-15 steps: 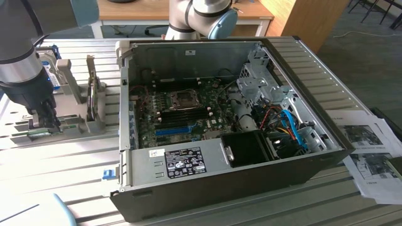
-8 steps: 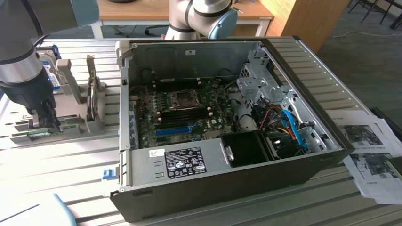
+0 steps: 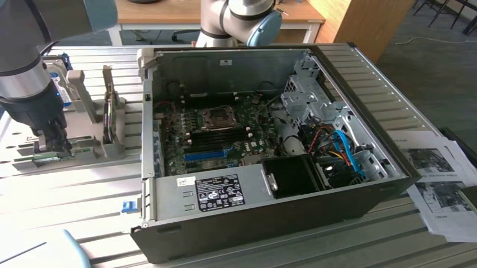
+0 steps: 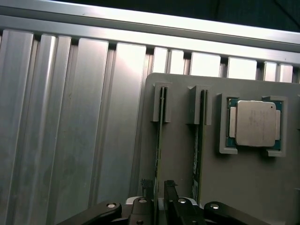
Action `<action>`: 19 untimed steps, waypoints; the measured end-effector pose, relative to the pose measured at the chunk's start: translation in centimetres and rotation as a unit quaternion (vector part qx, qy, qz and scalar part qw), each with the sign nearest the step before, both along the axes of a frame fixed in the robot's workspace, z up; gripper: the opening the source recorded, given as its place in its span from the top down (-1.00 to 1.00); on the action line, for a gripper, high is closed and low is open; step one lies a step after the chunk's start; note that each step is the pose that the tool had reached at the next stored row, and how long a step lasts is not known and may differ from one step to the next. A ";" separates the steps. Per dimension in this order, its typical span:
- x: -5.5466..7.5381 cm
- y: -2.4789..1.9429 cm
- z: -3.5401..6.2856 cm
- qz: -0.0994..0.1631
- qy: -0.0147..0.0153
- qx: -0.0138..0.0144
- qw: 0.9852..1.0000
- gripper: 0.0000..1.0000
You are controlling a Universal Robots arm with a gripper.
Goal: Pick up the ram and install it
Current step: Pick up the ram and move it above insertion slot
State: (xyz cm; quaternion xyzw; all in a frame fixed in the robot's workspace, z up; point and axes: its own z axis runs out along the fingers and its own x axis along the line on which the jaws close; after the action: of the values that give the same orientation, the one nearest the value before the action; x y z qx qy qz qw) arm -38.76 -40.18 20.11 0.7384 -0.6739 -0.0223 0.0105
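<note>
Inside the parted claw (image 4: 158, 183), ram (image 4: 160, 136) standing edge-on, slotted in grey holder (image 4: 180, 159)

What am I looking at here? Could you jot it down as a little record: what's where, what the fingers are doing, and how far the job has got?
Setting: slatted metal table with an open computer case
Holder: grey holder, on the exterior view's left of the case
Ram stick: ram stick standing on edge in the holder, beside a second stick
Also in holder: processor chip
Fingers: fingers open, one on each side of the ram stick
Job status: ram stick not yet lifted out
</note>
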 end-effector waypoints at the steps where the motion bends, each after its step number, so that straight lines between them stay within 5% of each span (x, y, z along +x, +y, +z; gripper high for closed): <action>1: 0.0 0.00 0.00 -0.001 0.000 0.000 1.000 0.55; 19: 0.0 0.01 -0.02 -0.012 0.000 0.000 1.000 0.55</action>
State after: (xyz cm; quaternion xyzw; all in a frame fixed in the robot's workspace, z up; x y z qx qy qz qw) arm -38.76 -40.17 20.10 0.7303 -0.6827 -0.0224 0.0102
